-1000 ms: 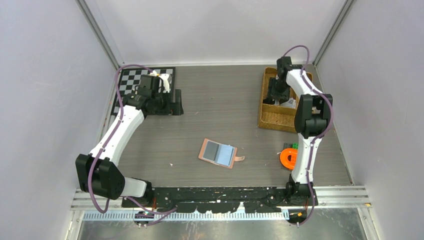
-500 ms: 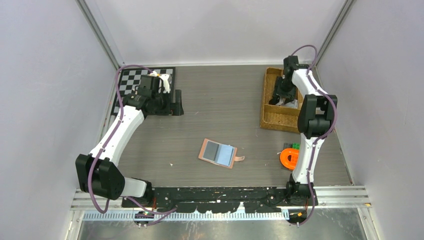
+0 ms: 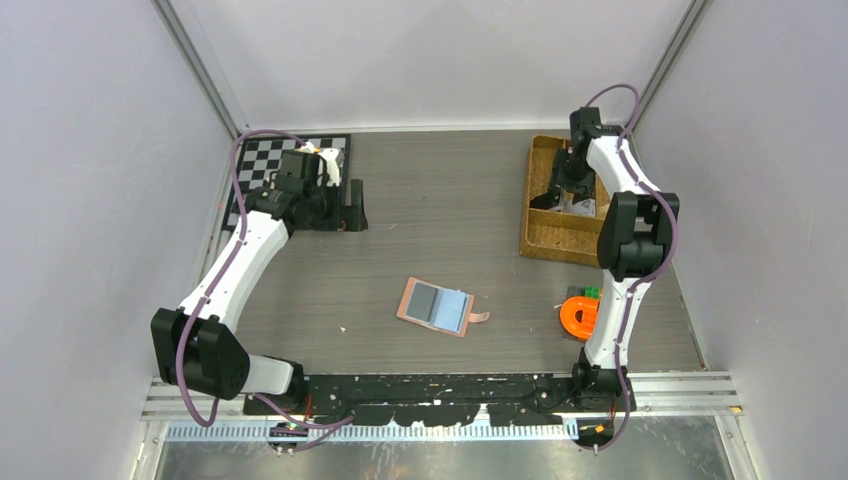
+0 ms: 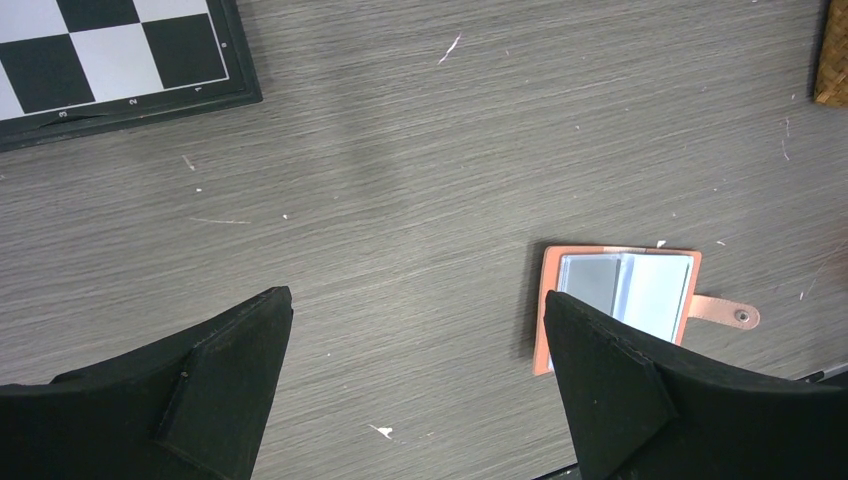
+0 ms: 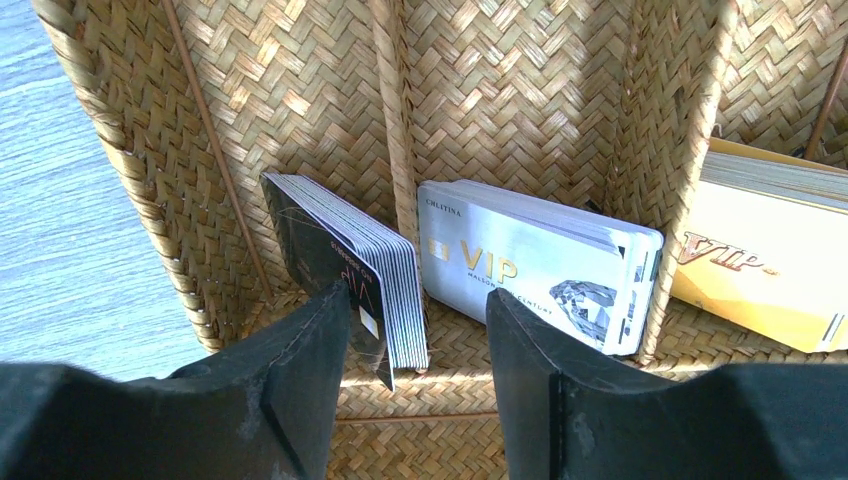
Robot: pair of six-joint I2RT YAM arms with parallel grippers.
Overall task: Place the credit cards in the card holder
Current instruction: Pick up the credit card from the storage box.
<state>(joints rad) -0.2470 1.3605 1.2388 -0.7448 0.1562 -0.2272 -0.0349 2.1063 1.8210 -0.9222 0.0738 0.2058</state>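
Note:
The card holder (image 3: 436, 306) lies open on the table's middle, salmon-pink with a snap tab; in the left wrist view the card holder (image 4: 622, 288) shows a grey and a pale card in its slots, partly behind my right finger. My left gripper (image 3: 346, 206) hovers open near the chessboard, the gripper (image 4: 415, 310) empty. My right gripper (image 3: 557, 196) reaches into the wicker tray. There the gripper (image 5: 415, 320) stands open around the near end of a black stack of credit cards (image 5: 345, 262); the front card's corner pokes between the jaws by the left finger (image 5: 315, 350). A silver stack (image 5: 535, 262) sits beside it.
The wicker tray (image 3: 543, 235) stands at the back right, its woven dividers (image 5: 395, 110) separating the stacks; a gold stack (image 5: 770, 275) fills the right compartment. A chessboard (image 3: 262, 165) lies at the back left. An orange ring-shaped object (image 3: 575, 316) sits by the right arm's base.
The right arm has shifted a little to the right and farther back inside the tray. The left arm and the card holder have not moved.

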